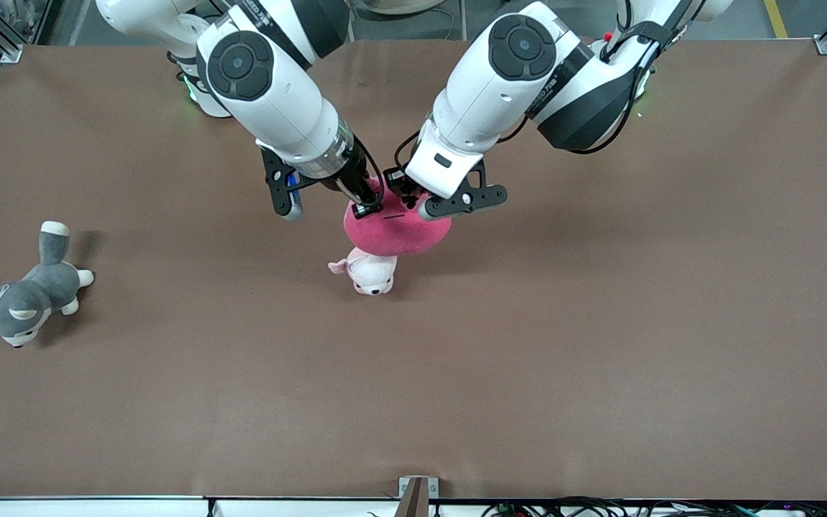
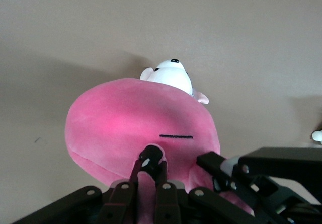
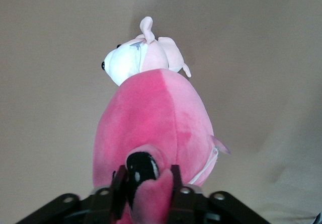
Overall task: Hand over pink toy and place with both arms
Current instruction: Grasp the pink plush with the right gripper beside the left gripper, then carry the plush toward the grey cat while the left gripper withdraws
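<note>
The pink toy [image 1: 397,230] hangs above the middle of the table, held by my left gripper while my right one closes on it. My right gripper [image 1: 365,207] is closing on a fold of its plush at the end toward the right arm. In the right wrist view it [image 3: 146,186] closes on pink fabric beside a glossy black eye. My left gripper [image 1: 409,202] is shut on the toy's top at the other end. In the left wrist view it [image 2: 150,181] clamps a pink fold on the toy [image 2: 136,128], and the right gripper's black fingers [image 2: 221,166] show close beside it.
A small pale pink-and-white plush animal [image 1: 369,273] lies on the brown table [image 1: 600,323] just under the hanging toy, and shows in both wrist views [image 2: 171,75] [image 3: 138,58]. A grey-and-white plush dog [image 1: 22,300] lies toward the right arm's end.
</note>
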`<state>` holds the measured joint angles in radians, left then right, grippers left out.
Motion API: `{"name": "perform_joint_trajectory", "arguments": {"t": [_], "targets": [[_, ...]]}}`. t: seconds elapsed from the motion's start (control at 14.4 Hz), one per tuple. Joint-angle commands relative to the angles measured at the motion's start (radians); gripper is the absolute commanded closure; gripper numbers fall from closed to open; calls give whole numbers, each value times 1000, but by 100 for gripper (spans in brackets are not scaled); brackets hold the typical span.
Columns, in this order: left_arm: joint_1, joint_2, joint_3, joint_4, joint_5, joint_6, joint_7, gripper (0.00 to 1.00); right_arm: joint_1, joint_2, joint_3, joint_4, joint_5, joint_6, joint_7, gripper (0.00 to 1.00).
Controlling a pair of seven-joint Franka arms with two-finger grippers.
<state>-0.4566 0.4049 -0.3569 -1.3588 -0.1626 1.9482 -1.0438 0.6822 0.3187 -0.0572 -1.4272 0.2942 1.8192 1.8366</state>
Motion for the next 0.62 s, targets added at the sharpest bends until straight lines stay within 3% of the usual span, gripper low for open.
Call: {"name": "perform_joint_trajectory", "arguments": {"t": [0.0, 0.28, 0.35, 0.42, 0.49, 0.56], "targets": [[-14, 5, 10, 26, 2, -2, -19, 88, 0, -13, -1, -12, -6, 8, -4, 100], [-14, 0, 10, 27, 2, -2, -19, 86, -6, -15, -6, -6, -6, 6, -7, 100], [-13, -1, 10, 27, 2, -2, -18, 64, -10, -16, -6, -6, -4, 5, -19, 100], [-13, -3, 10, 30, 2, -2, -15, 28, -19, -18, -7, -7, -4, -1, -36, 100], [-14, -2, 10, 43, 2, -2, -15, 2, -32, -21, -7, -10, -4, -3, -51, 100], [-13, -3, 10, 47, 2, -3, -15, 0, -44, -24, -7, -13, -4, -11, -74, 100]]}}
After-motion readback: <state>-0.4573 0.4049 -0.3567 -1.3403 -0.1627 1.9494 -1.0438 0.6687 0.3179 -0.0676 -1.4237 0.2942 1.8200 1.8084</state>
